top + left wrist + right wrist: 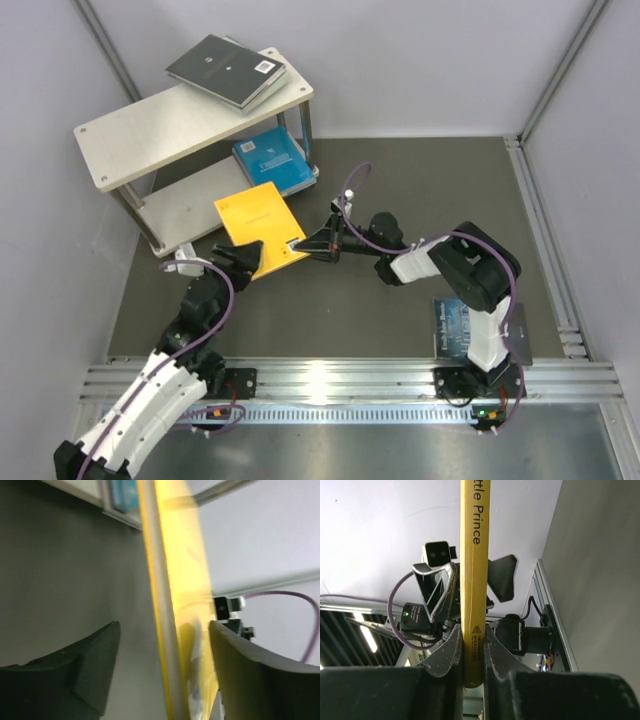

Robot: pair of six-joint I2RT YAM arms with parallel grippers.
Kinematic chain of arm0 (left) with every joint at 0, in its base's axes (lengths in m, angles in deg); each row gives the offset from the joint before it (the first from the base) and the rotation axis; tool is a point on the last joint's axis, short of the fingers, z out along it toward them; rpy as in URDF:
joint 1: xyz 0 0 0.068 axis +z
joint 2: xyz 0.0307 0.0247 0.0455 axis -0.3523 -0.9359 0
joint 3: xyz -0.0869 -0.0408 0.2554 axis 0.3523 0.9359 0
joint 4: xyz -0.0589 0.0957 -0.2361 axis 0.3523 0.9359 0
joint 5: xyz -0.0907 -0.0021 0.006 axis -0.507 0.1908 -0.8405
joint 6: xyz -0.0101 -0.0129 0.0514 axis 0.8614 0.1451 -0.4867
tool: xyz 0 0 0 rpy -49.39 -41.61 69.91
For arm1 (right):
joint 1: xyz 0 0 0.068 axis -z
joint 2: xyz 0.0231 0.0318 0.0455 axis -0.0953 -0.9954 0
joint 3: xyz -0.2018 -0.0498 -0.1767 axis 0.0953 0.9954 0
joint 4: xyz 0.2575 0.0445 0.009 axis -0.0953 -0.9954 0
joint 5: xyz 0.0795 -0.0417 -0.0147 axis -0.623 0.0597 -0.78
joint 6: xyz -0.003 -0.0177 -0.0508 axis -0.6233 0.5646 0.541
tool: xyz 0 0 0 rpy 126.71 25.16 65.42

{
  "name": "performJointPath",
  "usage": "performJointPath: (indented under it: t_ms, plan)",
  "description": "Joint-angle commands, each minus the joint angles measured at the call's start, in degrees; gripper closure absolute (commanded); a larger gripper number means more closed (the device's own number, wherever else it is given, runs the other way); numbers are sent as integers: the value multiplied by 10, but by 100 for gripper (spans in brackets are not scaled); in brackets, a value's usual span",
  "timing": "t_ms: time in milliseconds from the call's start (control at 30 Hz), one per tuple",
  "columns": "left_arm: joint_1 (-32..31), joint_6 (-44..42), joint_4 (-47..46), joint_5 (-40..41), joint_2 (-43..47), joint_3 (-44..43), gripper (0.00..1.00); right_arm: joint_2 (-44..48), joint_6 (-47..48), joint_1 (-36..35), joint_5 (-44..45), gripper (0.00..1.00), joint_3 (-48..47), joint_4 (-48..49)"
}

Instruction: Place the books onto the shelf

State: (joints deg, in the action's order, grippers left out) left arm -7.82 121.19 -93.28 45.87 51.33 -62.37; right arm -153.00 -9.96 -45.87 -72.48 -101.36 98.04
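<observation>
The yellow book (258,228) is bright yellow, its spine lettered in black. The shelf (130,135) is pale wood with silvery posts. Its top dark green book (222,66) carries 1 white label; the bright blue book (270,160) has white print. The dark blue book (452,328) shows light markings. The table (420,190) is dark grey, the cables (355,185) purple, the left gripper (245,262) and right gripper (305,243) black.

Yellow book (262,228), at least four others (225,68); one shelf (150,130).
</observation>
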Motion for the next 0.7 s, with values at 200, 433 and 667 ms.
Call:
performJointPath:
  t_ms: [200,433,667]
  plan:
    - [-3,-76,403,122,32,-192,1,-25,74,-60,28,100,-136,-36]
    - [-3,-110,512,167,57,-290,1,-89,143,-81,48,100,-302,-183]
    - [-3,-126,571,218,39,-358,1,-228,203,-99,83,100,-529,-349]
